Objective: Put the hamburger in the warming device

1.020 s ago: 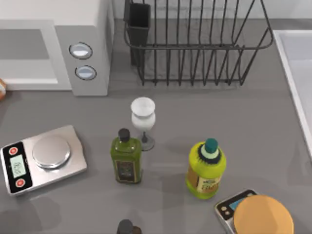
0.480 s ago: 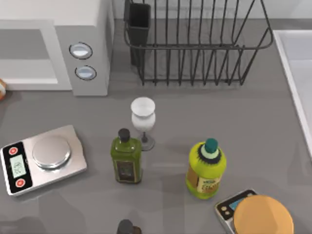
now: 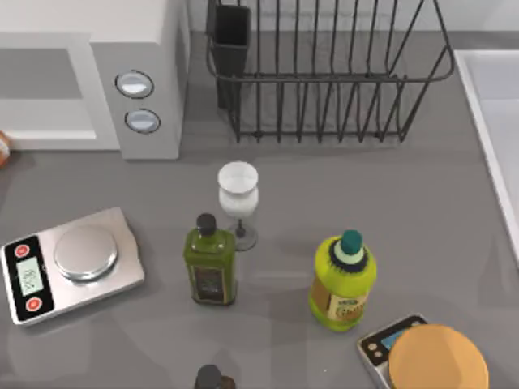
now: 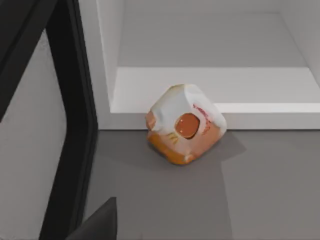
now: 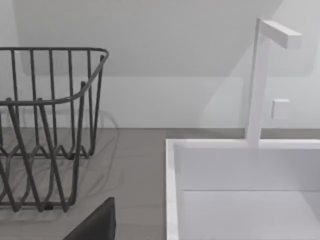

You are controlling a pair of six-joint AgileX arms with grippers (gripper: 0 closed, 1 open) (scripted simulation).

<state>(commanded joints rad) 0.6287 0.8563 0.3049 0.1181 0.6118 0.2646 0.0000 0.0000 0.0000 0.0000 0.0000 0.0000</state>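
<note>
Left wrist view: a dark finger tip (image 4: 97, 222) of the left gripper shows at the frame's near edge; whether the fingers are open or closed cannot be told, and nothing is seen in their hold. The hamburger (image 4: 185, 123) lies on the grey table (image 4: 260, 190), touching the front lip of the open microwave (image 4: 210, 85), outside the cavity; the dark door (image 4: 70, 125) stands open beside it. Bare table lies in front of the hamburger. Top view: the hamburger (image 3: 3, 147) sits at the far left edge, in front of the microwave (image 3: 97, 81); compared with one second ago, about the same amount of it shows. Right wrist view: the right arm faces the dish rack (image 5: 45, 125) and sink (image 5: 240, 190), finger state untellable.
</note>
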